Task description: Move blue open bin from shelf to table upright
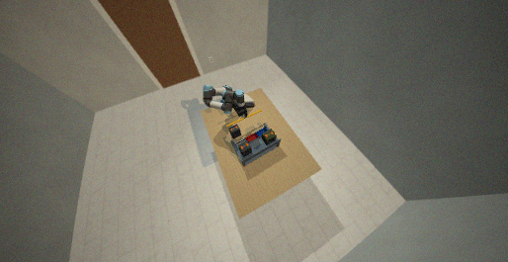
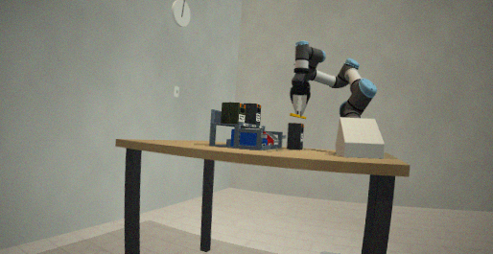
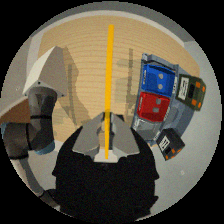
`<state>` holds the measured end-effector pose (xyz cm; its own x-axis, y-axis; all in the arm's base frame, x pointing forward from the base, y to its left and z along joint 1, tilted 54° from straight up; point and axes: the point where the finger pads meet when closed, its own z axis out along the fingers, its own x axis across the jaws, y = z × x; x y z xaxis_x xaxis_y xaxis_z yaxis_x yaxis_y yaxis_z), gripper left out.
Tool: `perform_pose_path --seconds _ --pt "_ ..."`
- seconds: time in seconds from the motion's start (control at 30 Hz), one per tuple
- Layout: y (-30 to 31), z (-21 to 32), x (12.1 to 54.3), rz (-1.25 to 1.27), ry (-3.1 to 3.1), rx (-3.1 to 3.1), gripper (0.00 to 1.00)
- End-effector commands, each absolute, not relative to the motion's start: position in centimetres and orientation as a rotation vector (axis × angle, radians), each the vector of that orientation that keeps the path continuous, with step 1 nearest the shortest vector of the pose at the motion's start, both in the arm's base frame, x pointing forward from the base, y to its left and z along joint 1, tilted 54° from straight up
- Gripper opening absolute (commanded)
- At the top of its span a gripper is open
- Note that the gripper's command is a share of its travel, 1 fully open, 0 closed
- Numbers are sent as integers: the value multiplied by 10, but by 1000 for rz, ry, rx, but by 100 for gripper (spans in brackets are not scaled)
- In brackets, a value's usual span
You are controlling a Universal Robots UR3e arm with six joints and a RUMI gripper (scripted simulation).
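Wooden tabletop [image 2: 336, 160] in a grey-walled room, shelf [image 2: 212, 128] on it.
Claw [image 2: 299, 113] raised, gripping a thin yellow rod [image 3: 108, 80]; blue bin [image 3: 159, 80] and red bin [image 3: 152, 106] beside it, below.

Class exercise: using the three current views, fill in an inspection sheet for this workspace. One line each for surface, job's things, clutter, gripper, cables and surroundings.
Surface: wooden table on dark legs.
Job's things: blue bin on the lower level of the shelf, beside a red bin; not yet taken off.
Clutter: two dark boxes on the shelf top; a third dark box on the table near the shelf; white block at the arm's foot.
Gripper: gripper shut on a thin yellow rod, held above the table.
Cables: nothing seen.
Surroundings: grey walls, clock, tiled floor, brown door.
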<state>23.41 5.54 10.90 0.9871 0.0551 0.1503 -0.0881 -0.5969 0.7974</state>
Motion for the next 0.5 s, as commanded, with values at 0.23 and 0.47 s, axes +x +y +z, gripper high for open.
perform_pose_path --seconds 0.23,0.47 --pt "60 91 183 200 -23 2203 0" --pt "60 91 183 200 -23 2203 0"
